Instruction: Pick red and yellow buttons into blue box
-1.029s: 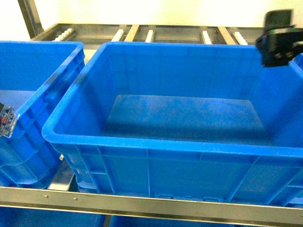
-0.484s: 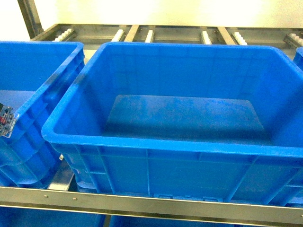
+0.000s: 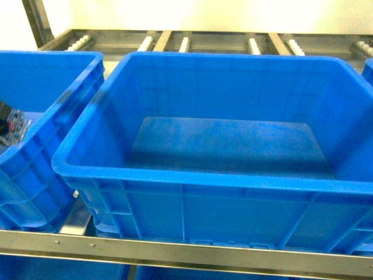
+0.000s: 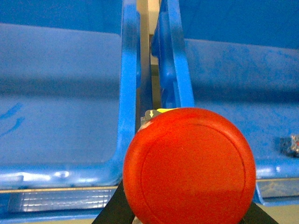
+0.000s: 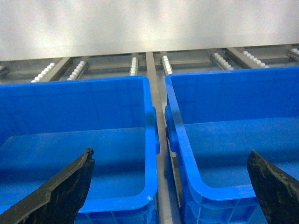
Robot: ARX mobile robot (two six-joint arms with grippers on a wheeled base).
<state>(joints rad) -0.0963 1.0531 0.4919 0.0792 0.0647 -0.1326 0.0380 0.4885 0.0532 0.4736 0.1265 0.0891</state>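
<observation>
Right gripper (image 5: 170,186): two flat black fingers (image 5: 60,193), wedge-shaped, matte, with rough, chipped-looking top edges. They taper toward the tips; no screws or markings visible. Left gripper (image 4: 187,219): two black finger bases (image 4: 112,212) show at the frame bottom, slanting outward, with a large red round disc held between them. Head view catches a sliver of dark hardware (image 3: 11,125) at the left edge, too cropped to read.
</observation>
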